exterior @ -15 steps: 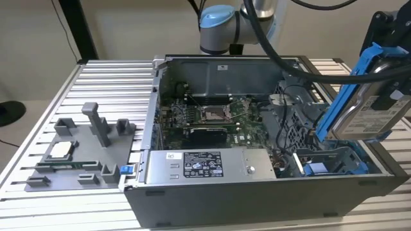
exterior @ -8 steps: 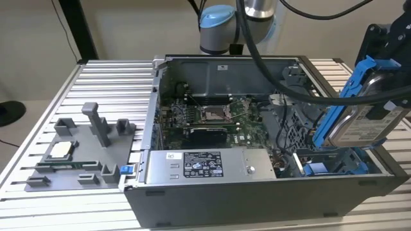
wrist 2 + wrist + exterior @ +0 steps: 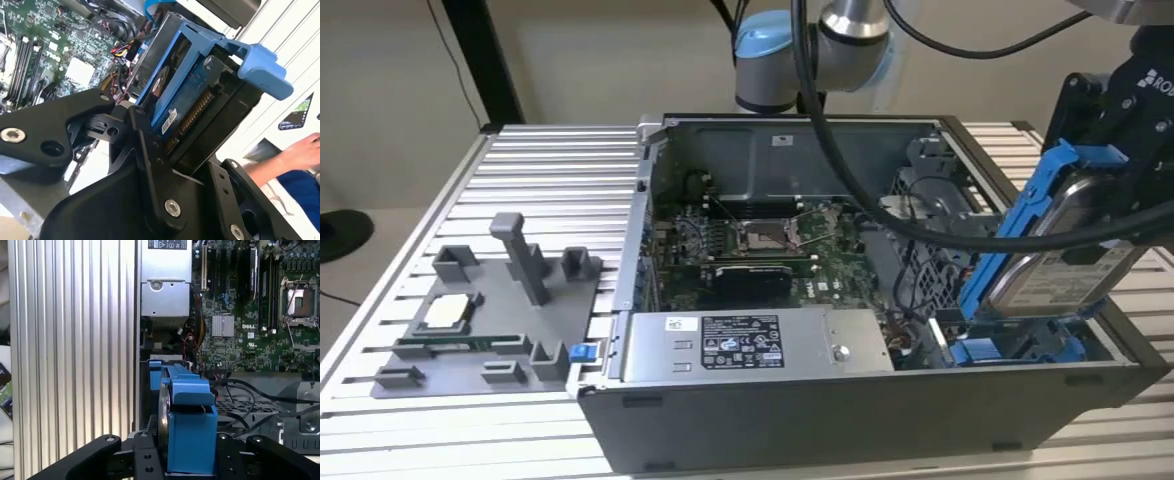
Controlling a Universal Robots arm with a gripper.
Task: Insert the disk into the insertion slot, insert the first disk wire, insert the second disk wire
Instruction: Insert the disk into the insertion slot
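On the exterior view's left, you have a grey parts fixture (image 3: 480, 320) lying on the ribbed aluminium table (image 3: 560, 170). A processor chip (image 3: 447, 312) and what looks like a memory stick (image 3: 454, 346) are seated in it. Just beside it, toward the middle, the open computer case (image 3: 854, 410) lies on its side. The grey labelled power-supply box (image 3: 747, 345) sits along the near wall, and the green motherboard (image 3: 767, 270) lies behind it, with its empty processor socket (image 3: 761, 235) roughly central. A black cable (image 3: 907, 215) hangs from the arm (image 3: 814, 45) across the case's interior.

On the exterior view's right, your gripper (image 3: 1107, 190) is pinched on the disk (image 3: 1054, 260), gripping it by its bright blue frame. The disk stands steeply tilted on edge over the right end of the case, above the blue drive bay (image 3: 1021, 348), and is not yet seated in it. Its lower edge appears to be just at the bay, though you cannot tell whether the two touch.

In the second wrist view, a black finger (image 3: 150, 150) presses against the disk (image 3: 172, 75) with the motherboard (image 3: 75, 45) beyond, and a person's hand (image 3: 300, 147) with a bare forearm (image 3: 302, 187) rests off to the side. In the first wrist view, the disk (image 3: 192, 430) sits clamped edge-on in the gripper (image 3: 192, 457), between the table (image 3: 75, 340) and the motherboard (image 3: 240, 315).
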